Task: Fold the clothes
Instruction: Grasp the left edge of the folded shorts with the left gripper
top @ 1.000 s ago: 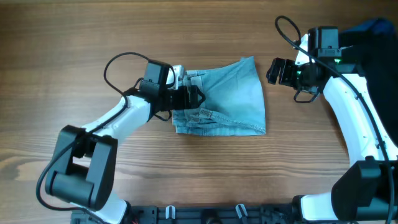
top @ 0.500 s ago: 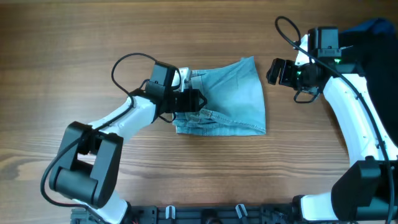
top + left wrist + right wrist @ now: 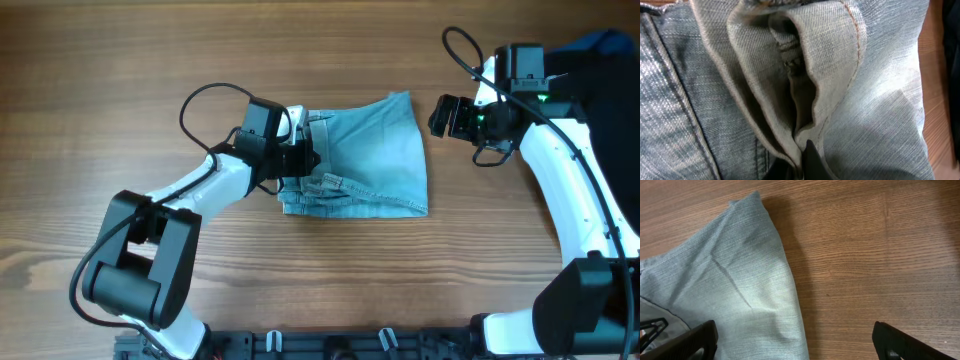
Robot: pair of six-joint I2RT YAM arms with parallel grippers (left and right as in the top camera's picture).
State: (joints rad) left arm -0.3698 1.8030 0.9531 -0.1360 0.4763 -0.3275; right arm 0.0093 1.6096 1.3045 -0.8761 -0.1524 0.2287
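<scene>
The clothes [image 3: 375,160], a light blue denim garment, lie folded at the middle of the wooden table [image 3: 100,60]. My left gripper [image 3: 312,158] sits at the garment's left end, over the waistband. In the left wrist view denim [image 3: 880,100] fills the frame, and the gripper [image 3: 799,167] is shut on a raised fold of the waistband. My right gripper [image 3: 440,115] hovers just off the garment's upper right corner, apart from it. In the right wrist view it [image 3: 796,347] stands wide open, its left finger over the clothes [image 3: 730,280] and its right finger over bare wood.
A dark blue heap [image 3: 610,45] lies at the table's far right edge behind the right arm. A black cable [image 3: 200,100] loops above the left arm.
My left gripper slid slightly right onto the waistband and went from open to shut on a fold of it. The right arm has stayed put.
</scene>
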